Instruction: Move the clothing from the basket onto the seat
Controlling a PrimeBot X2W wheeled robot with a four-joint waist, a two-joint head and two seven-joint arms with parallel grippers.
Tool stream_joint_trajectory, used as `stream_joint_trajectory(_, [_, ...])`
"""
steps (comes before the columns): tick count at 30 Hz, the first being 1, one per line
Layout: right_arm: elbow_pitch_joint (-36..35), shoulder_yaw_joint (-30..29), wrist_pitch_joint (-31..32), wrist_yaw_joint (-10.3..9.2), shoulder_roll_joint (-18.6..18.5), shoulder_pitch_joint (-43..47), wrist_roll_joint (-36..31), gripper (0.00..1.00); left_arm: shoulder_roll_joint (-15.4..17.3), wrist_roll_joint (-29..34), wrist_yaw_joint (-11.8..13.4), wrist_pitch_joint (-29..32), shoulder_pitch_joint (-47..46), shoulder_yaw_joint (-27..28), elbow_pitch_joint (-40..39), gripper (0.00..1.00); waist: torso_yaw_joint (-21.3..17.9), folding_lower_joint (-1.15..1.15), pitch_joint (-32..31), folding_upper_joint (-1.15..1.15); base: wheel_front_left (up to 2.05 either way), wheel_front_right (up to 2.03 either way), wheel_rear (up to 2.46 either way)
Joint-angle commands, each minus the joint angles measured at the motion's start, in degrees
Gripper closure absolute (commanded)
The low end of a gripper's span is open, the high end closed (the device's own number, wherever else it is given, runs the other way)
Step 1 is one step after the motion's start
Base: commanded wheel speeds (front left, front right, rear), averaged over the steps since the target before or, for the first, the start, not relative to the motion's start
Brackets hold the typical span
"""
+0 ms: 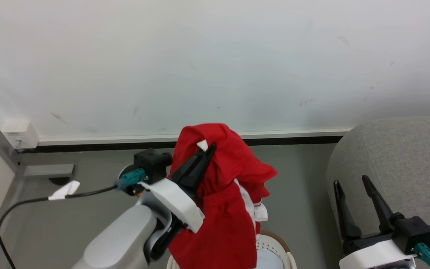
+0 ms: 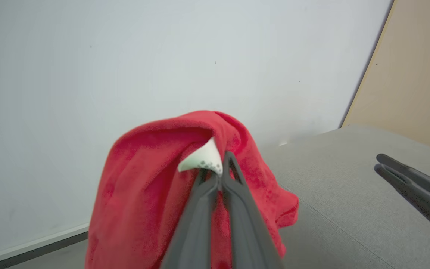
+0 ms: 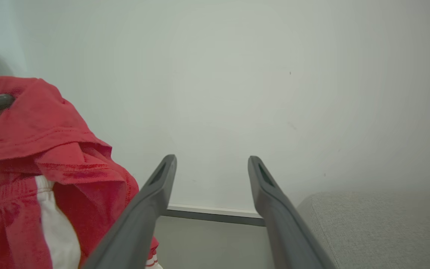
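- The clothing (image 1: 222,201), a bright red soft fabric garment with white side panels and trim, hangs in the air above the basket, draped over the left gripper's fingers and falling in loose folds towards the bottom edge of the head view.
- A small white label (image 2: 203,158) with tiny dark print sticks out of the red fabric right at the fingertips.
- The left gripper (image 1: 212,147) has its two long dark fingers pressed together, pinching the top of the red garment next to that label.
- The oval cream-white plastic basket (image 1: 280,243), with a brown rim and perforated wall, sits directly below the hanging garment. A plain white sheet (image 1: 271,259) shows inside it.
- The seat (image 1: 398,157), a large light grey fabric-upholstered sofa with rounded edges, stands to the right of the basket, well apart from the garment.
- The right gripper (image 1: 350,181) hovers in front of the seat's rounded corner with its fingers spread wide and nothing between them.
- A grey floor (image 1: 297,186) runs beneath everything, up to a pale wall (image 1: 215,56) with a dark skirting strip.
- A black cable (image 1: 24,203) with a white tag trails from the left wrist across the floor.
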Motion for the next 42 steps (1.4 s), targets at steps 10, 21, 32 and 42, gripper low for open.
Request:
stream_joint_trajectory(10, [0.58,3.2,-0.1,-0.12,-0.2,1.16,1.45,0.0,1.75,1.25,1.62,0.1,-0.69,1.5,-6.62,1.0,-0.01,0.01,-0.04,0.0,0.0,0.0,0.0])
stream_joint_trajectory(21, [0.94,7.26,-0.1,-0.12,-0.19,0.51,2.35,0.0,2.32,0.44,2.36,0.17,0.79,1.5,-7.7,1.0,-0.85,0.01,0.84,0.0,0.0,0.0,0.0])
stream_joint_trajectory(32, [2.42,18.57,-0.1,-0.12,-0.21,-1.62,5.93,0.0,1.55,0.03,1.72,0.08,-0.1,1.24,-6.85,1.0,0.32,0.01,1.81,0.0,0.0,0.0,0.0])
stream_joint_trajectory(42, [12.54,28.35,-0.11,-0.12,-0.2,-7.99,10.55,0.0,-0.49,0.06,0.69,0.44,-1.49,-0.57,-5.64,1.0,3.67,0.01,1.26,0.0,0.0,0.0,0.0])
